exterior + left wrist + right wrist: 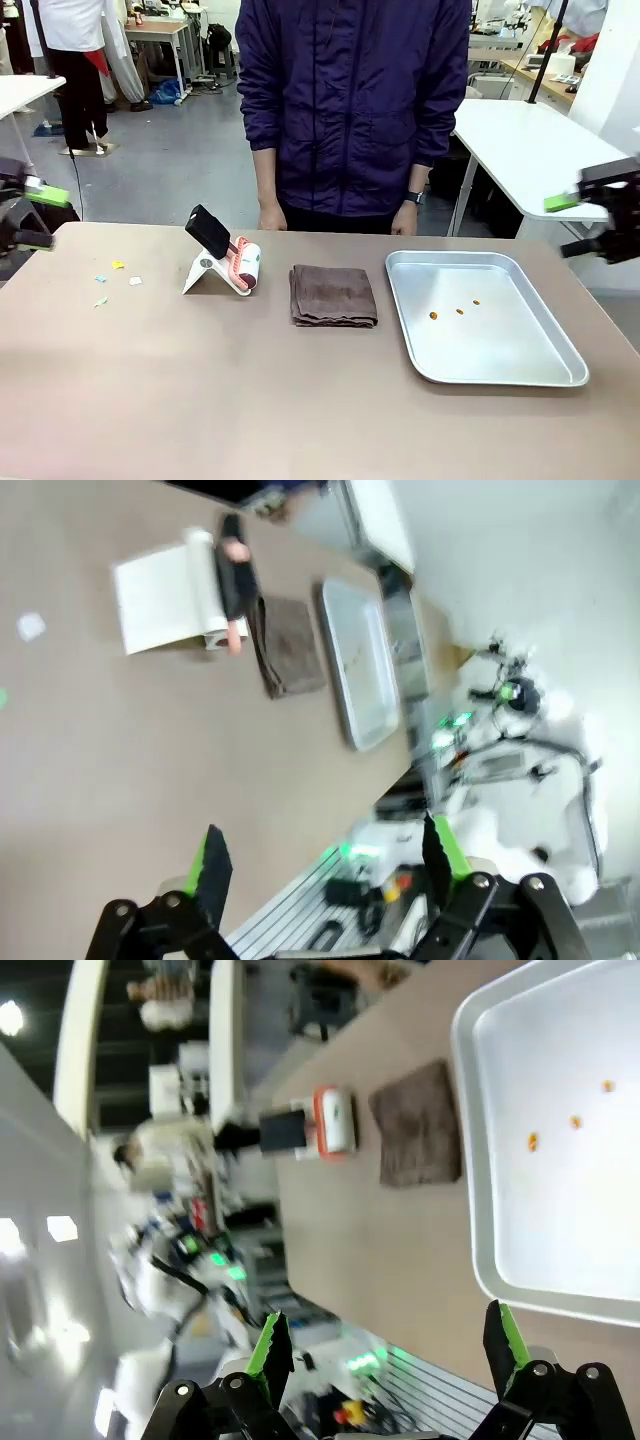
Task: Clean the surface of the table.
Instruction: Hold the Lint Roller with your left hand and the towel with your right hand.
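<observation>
The big matte taupe-brown rectangular table (200, 400) fills the middle. The black, green-padded left gripper (50, 218) hangs just off its 9 o'clock edge and the right gripper (557, 228) off 3 o'clock. Both have jaws spread wide, holding nothing. Tiny coloured scraps (118, 272) lie around 10 o'clock.

- Table (300, 410): plain matte taupe-brown, no pattern.
- Tray (500, 345): shiny silver metal.
- Crumbs (459, 311) in the tray: orange.
- Folded cloth (333, 295): dark brown, uniform.
- Roller (247, 268): white with red trim, on a white stand (203, 274); its handle (208, 230) is black.
- Scraps (118, 265) on the table: yellow, light blue, white, pale green.
- Person's jacket (350, 100): dark navy blue; wristwatch (415, 197) black.
- Left gripper (38, 215) and right gripper (572, 227): black with bright green pads.
</observation>
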Available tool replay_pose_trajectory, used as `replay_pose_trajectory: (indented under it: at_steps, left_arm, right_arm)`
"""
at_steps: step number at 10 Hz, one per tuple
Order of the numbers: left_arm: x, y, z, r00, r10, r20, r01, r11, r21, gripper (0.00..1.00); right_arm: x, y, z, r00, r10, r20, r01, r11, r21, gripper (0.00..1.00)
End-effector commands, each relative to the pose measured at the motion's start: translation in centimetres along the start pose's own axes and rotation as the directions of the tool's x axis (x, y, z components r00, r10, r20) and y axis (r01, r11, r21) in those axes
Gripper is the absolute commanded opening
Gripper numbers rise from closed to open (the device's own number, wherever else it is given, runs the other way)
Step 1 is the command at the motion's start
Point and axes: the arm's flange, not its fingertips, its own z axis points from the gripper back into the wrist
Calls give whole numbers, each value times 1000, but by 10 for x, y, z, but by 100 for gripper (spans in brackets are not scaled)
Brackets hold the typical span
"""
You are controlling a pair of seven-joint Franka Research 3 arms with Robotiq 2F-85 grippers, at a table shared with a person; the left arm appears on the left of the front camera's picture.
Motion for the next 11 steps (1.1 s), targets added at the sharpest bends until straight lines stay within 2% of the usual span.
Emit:
replay_pose_trajectory:
  at_steps: [1, 2, 3, 5, 6, 11]
  left_arm:
    - [-5, 52, 14, 988, 115, 99, -101, 986, -136, 100]
    - [-12, 64, 8, 970, 188, 157, -159, 971, -177, 100]
    - [-17, 67, -2, 956, 240, 168, -204, 957, -207, 100]
    - [-22, 69, -8, 934, 280, 221, -237, 951, -199, 100]
    - [-4, 83, 22, 944, 279, 176, -244, 950, -194, 100]
    - [-4, 83, 22, 944, 279, 176, -244, 950, -194, 100]
  right_arm:
    - [-21, -55, 14, 986, -125, 108, 116, 989, 88, 100]
    - [-16, -81, 25, 973, -183, 143, 162, 976, 147, 100]
    - [-13, -100, 30, 961, -221, 165, 188, 963, 193, 100]
    - [-9, -121, 34, 943, -254, 215, 211, 956, 202, 100]
    - [16, -102, 60, 946, -272, 177, 247, 957, 154, 100]
    - [16, -102, 60, 946, -272, 177, 247, 957, 154, 100]
